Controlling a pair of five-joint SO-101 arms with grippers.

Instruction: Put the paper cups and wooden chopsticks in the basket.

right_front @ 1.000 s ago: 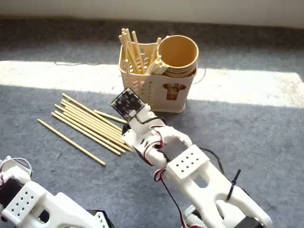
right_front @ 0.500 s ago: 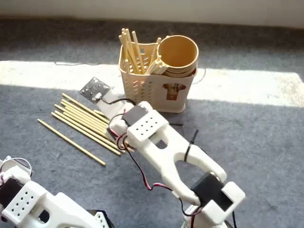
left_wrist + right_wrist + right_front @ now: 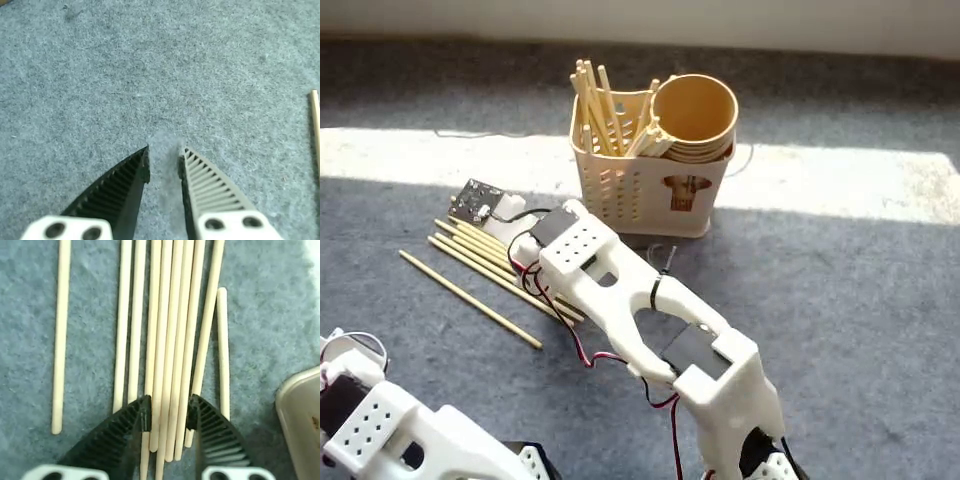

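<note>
The loose wooden chopsticks (image 3: 495, 262) lie bundled on the grey carpeted bench (image 3: 840, 300), with one stray chopstick (image 3: 470, 300) a little apart from them. They are near the basket (image 3: 650, 195), which holds a stack of paper cups (image 3: 695, 115) and a sheaf of upright chopsticks (image 3: 598, 105). The right hand (image 3: 168, 407) hangs low over the bundle with its jaws parted, the ends of a few sticks lying between them. The left hand (image 3: 164, 152) hovers over bare carpet, its jaws slightly apart and holding nothing.
</note>
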